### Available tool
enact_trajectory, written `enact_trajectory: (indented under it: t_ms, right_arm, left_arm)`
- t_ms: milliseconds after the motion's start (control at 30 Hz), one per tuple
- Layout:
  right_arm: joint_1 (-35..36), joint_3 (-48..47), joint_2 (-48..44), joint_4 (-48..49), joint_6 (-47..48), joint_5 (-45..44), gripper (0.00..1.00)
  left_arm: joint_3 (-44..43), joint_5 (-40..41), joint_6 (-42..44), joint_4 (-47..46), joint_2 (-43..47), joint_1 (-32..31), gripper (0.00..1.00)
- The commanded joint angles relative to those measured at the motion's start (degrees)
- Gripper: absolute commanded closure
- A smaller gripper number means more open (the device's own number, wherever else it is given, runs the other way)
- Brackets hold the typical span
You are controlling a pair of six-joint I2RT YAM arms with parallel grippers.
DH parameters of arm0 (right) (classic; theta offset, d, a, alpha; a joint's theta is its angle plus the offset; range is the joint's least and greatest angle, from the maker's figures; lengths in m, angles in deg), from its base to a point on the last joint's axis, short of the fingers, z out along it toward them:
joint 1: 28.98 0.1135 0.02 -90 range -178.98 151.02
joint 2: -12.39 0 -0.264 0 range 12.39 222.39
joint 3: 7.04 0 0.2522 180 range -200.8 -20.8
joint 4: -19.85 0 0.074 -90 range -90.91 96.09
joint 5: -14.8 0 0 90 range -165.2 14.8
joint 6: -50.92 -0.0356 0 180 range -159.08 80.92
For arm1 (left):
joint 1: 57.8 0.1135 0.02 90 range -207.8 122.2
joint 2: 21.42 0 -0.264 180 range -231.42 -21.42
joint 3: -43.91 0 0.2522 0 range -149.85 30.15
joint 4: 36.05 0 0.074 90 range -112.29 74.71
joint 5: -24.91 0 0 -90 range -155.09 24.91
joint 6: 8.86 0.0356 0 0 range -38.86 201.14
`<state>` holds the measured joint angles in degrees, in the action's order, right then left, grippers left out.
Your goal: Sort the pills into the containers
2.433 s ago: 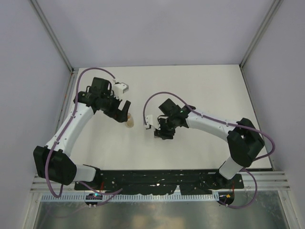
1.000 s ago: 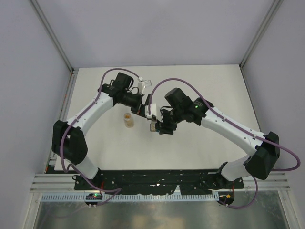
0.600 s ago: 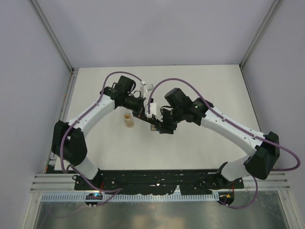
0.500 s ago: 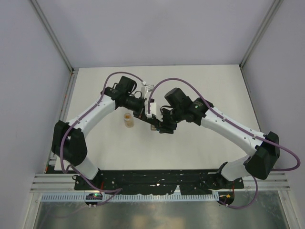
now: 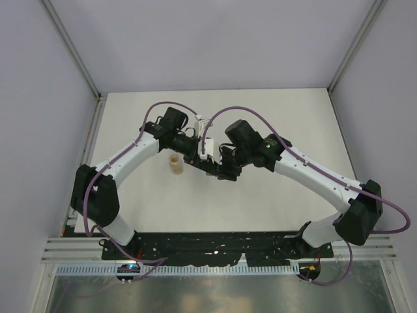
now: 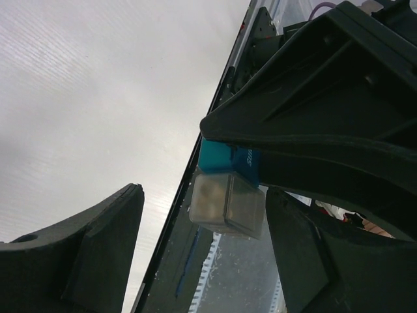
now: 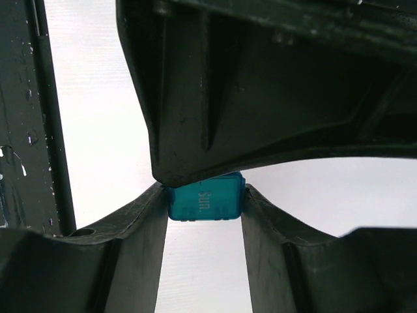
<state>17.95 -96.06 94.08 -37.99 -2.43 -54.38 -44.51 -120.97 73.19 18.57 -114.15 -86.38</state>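
The two joined containers show in the left wrist view, a teal-blue box with a grey translucent box below it. My right gripper is shut on the teal-blue box, marked "Sun.". My left gripper is open, with its jaws on either side of the grey box and the right finger close beside it. In the top view both grippers meet mid-table, left and right, and hide the boxes. No loose pills show.
A small clear vial with an orange-brown top stands on the white table just left of the grippers. Enclosure walls stand on three sides. A black rail runs along the near edge.
My left arm has swung right, away from the vial, and brought its open gripper up to the boxes in the right gripper. The right arm has barely moved over the last second.
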Motion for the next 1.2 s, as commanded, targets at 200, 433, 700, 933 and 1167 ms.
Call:
enact_trajectory:
  t_ms: [200,433,700,933,1167]
  right_arm:
    - [0.3,-0.1,-1.8,2.6,-0.9,-1.4,0.89]
    - [0.3,-0.1,-2.1,3.3,-1.2,-1.9,0.90]
    - [0.2,0.1,-2.1,3.7,-1.7,-2.3,0.91]
    - [0.2,0.3,-2.3,4.1,-1.8,-2.6,0.92]
    - [0.2,0.1,-2.5,4.3,-2.0,-2.9,0.92]
  left_arm:
    - [0.9,-4.5,-1.6,-3.9,0.0,-0.4,0.34]
    - [3.0,-6.7,-3.3,-7.2,0.4,-0.4,0.41]
    - [3.8,-8.7,-5.3,-9.7,0.0,-0.4,0.52]
    - [4.8,-11.0,-7.9,-12.7,-0.6,-0.4,0.73]
    - [6.2,-12.1,-10.5,-15.8,-0.8,-0.4,1.00]
